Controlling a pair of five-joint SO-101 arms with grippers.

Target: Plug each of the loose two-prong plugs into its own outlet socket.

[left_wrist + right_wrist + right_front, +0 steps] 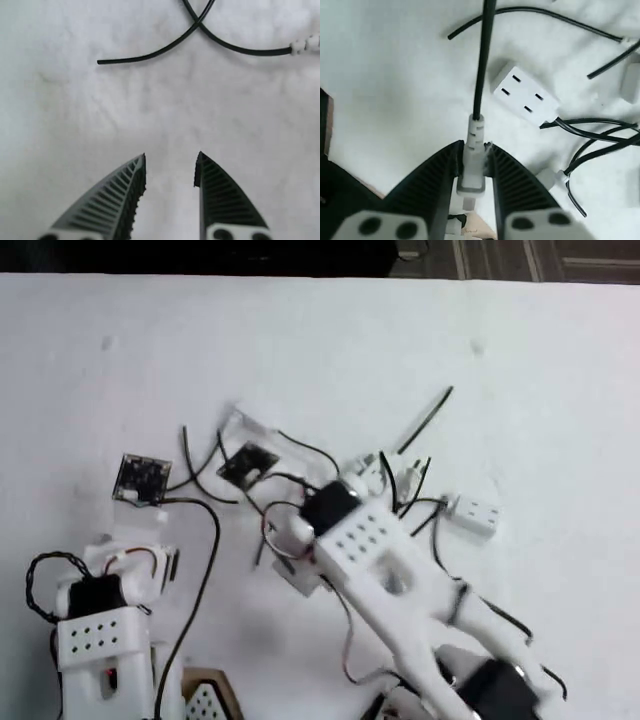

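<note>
My right gripper [474, 145] is shut on a white two-prong plug [472, 160], whose black cord [482, 60] runs straight away from the fingers. A white outlet block [525, 97] with two pairs of slots lies on the table just past the plug and off to one side, apart from it. In the high view this outlet [475, 512] lies right of the right gripper [383, 475] at the table's middle. My left gripper [170, 160] is open over bare table, holding nothing; two black cords [197, 25] cross beyond it.
Two small black circuit boards [140, 478] [248, 465] are mounted on my arms, above loose black cables [205, 540]. More loose cords [590, 135] lie beside the outlet. A brown object [205, 695] lies at the near edge by the left arm [100, 625]. The far quarter of the white table [320, 340] is bare.
</note>
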